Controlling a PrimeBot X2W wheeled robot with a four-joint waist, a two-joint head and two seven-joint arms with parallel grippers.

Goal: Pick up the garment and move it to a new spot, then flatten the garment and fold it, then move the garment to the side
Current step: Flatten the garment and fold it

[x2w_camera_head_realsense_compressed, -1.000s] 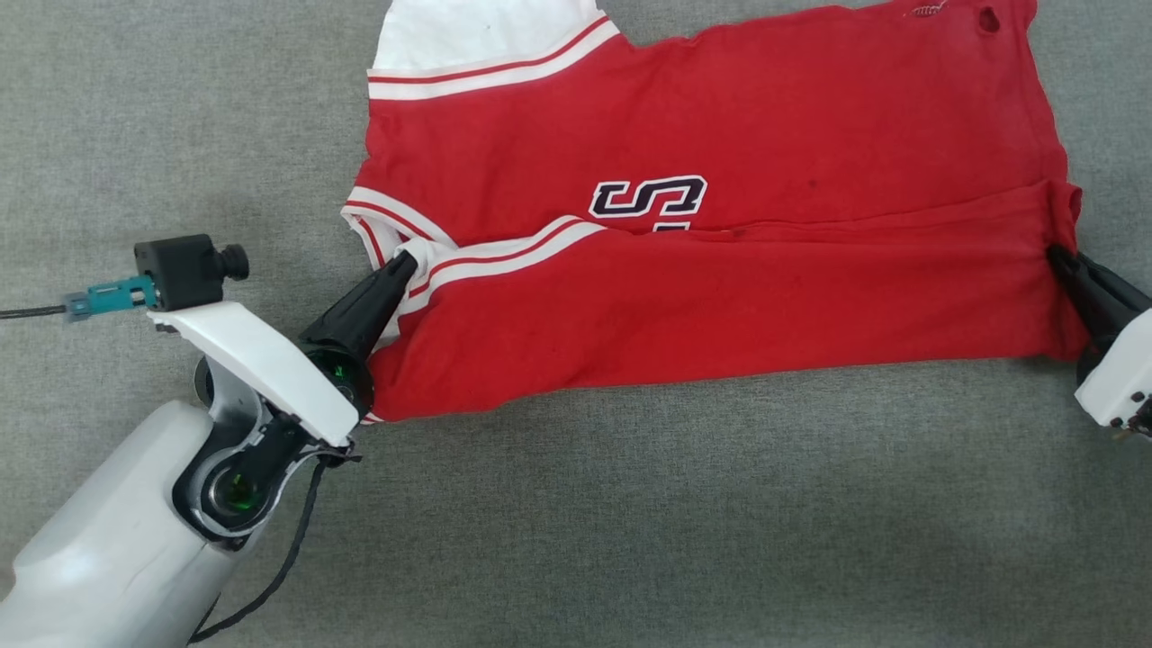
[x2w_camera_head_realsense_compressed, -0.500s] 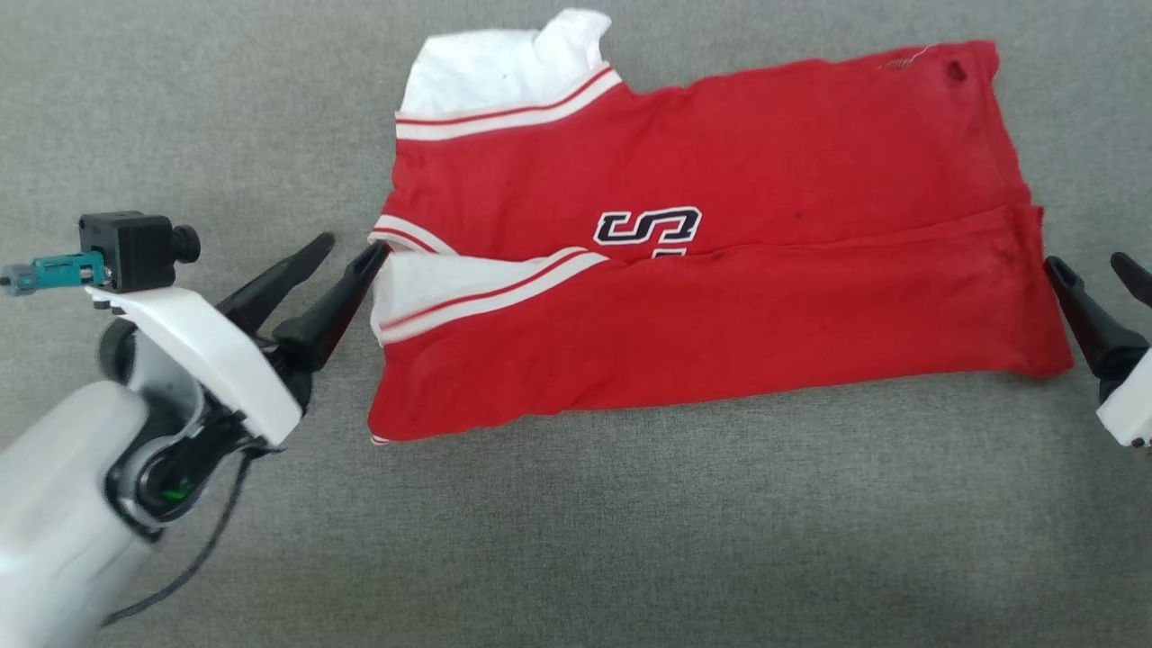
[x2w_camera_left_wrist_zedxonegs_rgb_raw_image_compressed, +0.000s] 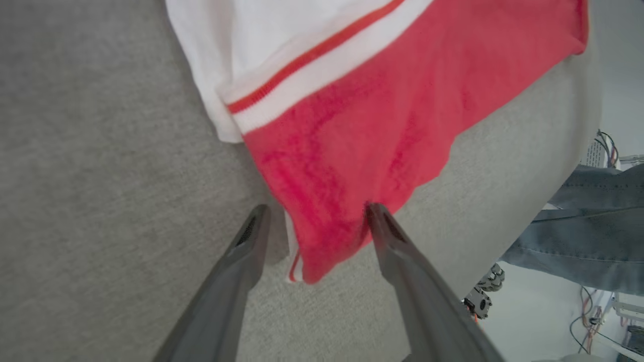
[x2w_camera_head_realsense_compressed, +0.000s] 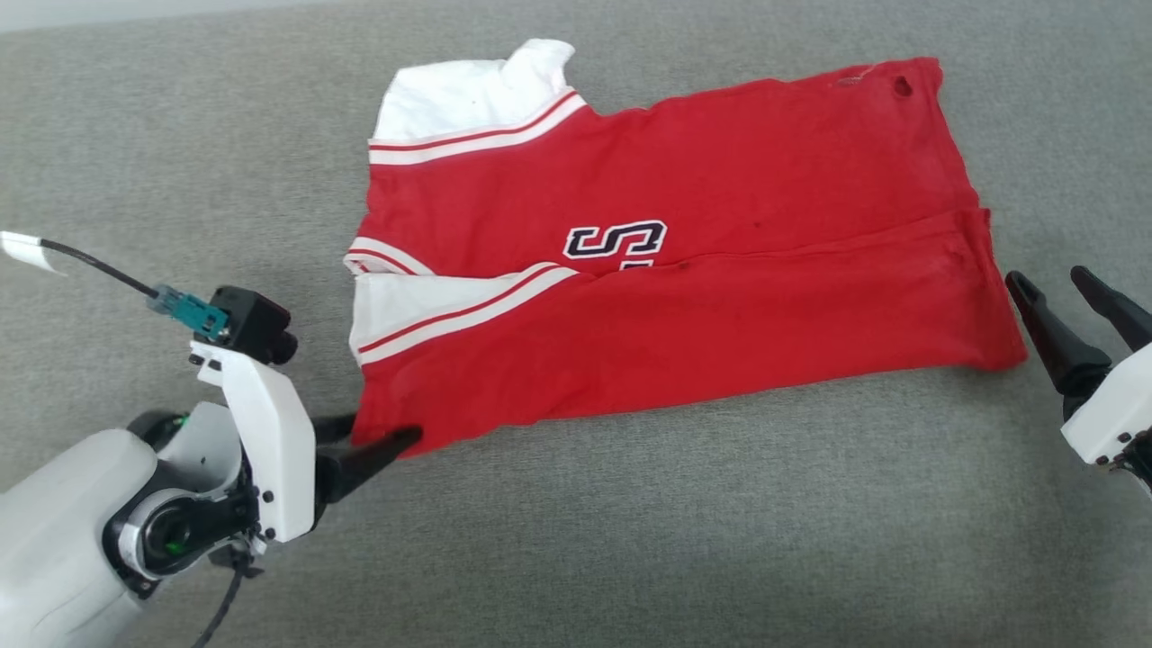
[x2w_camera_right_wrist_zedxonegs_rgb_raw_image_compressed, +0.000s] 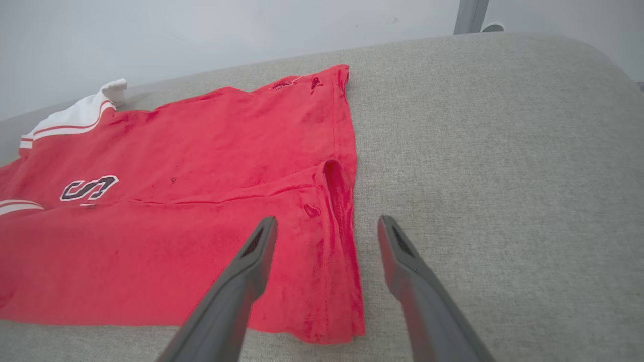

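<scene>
Left gripper [x2w_camera_head_realsense_compressed: 382,434] is standing released, fingers spread, with the near-left corner of the garment [x2w_camera_head_realsense_compressed: 675,297] lying between them. The garment is lying folded lengthwise on the grey fabric surface [x2w_camera_head_realsense_compressed: 630,540], white sleeves at left, hem at right. Right gripper [x2w_camera_head_realsense_compressed: 1046,275] is sitting just beside the hem's near corner, jaws apart, gripping nothing.

Pale grey forearm [x2w_camera_head_realsense_compressed: 63,513], white wrist bracket [x2w_camera_head_realsense_compressed: 270,432], black camera [x2w_camera_head_realsense_compressed: 256,322], teal connector [x2w_camera_head_realsense_compressed: 187,308], black cable [x2w_camera_head_realsense_compressed: 94,263], dark tapered fingers [x2w_camera_head_realsense_compressed: 1048,337]
</scene>
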